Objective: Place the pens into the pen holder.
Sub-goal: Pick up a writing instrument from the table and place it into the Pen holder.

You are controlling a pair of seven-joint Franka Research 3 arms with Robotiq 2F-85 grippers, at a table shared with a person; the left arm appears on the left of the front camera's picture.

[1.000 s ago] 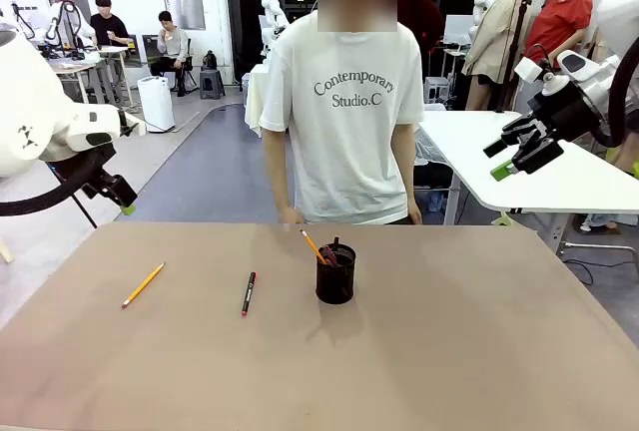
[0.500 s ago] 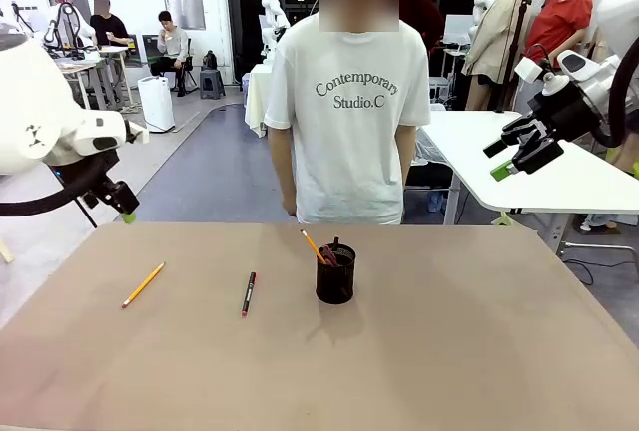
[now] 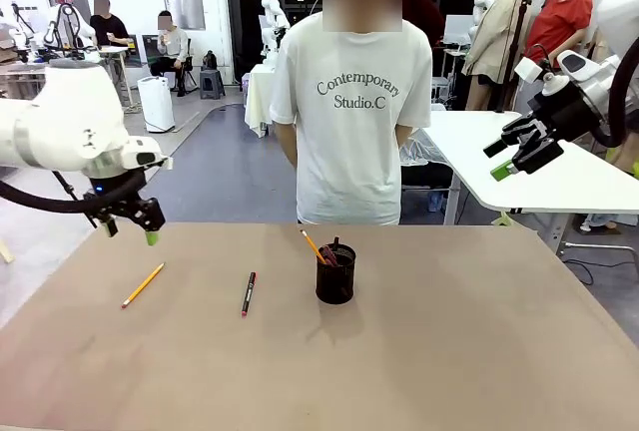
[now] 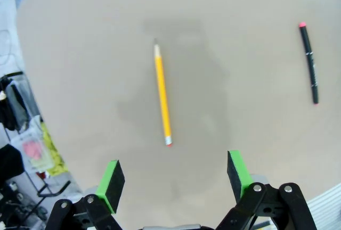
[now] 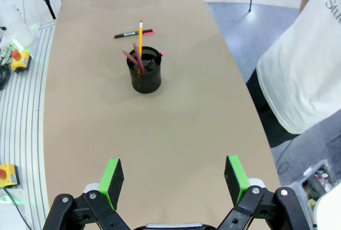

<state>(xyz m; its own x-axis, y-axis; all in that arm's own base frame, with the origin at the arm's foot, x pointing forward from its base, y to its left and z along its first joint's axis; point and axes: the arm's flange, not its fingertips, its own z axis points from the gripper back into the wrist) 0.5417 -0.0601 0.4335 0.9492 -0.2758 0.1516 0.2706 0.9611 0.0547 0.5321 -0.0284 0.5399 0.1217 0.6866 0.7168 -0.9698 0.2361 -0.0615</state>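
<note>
The front view faces across the flat tan counter (image 3: 449, 351); the left wrist looks down close, the right from higher, both showing the yellow-orange pencil (image 4: 162, 97).

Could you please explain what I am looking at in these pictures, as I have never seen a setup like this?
These are three camera views of one moment. The wide picture looks across a brown table at a person standing at the far side. The white machines at either edge are two robot arms. Each ends in a black gripper with two green-padded fingers. The other two pictures come from cameras on the arms' wrists, looking along those fingers.

The left gripper hangs open above the table, pointing at a yellow pencil lying there. A black pen with a red tip lies nearby. The right gripper is open too, held high at the right side. The black mesh pen holder stands mid-table with a few pens in it. Neither gripper holds anything.
</note>
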